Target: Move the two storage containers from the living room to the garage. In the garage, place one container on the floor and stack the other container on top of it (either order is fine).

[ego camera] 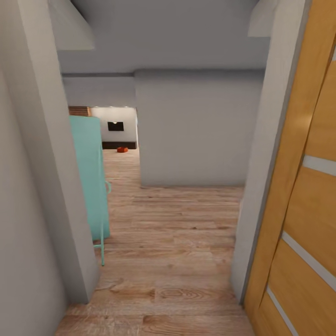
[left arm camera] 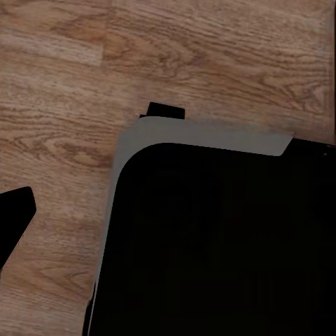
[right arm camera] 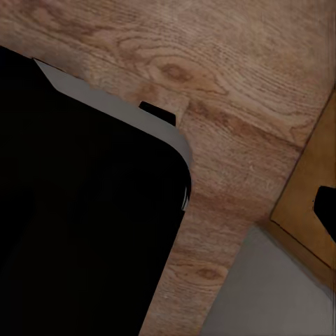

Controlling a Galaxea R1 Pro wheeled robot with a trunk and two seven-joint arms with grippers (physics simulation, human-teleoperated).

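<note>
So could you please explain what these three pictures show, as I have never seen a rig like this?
It is a simulated wheeled robot with two arms. The big picture comes from its head camera: it looks through a doorway, past a wood-panelled door and a turquoise panel, along plank floor towards a far room where one small orange-red container sits. The other two come from cameras on its wrists, pointing down at the same floor and the robot's dark base. Nothing held is visible; the tools' state cannot be told.

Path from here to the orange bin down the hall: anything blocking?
Nothing sits on the wood floor up to the bin. A teal panel narrows the left side, and the grey wall bounds the right.
</note>
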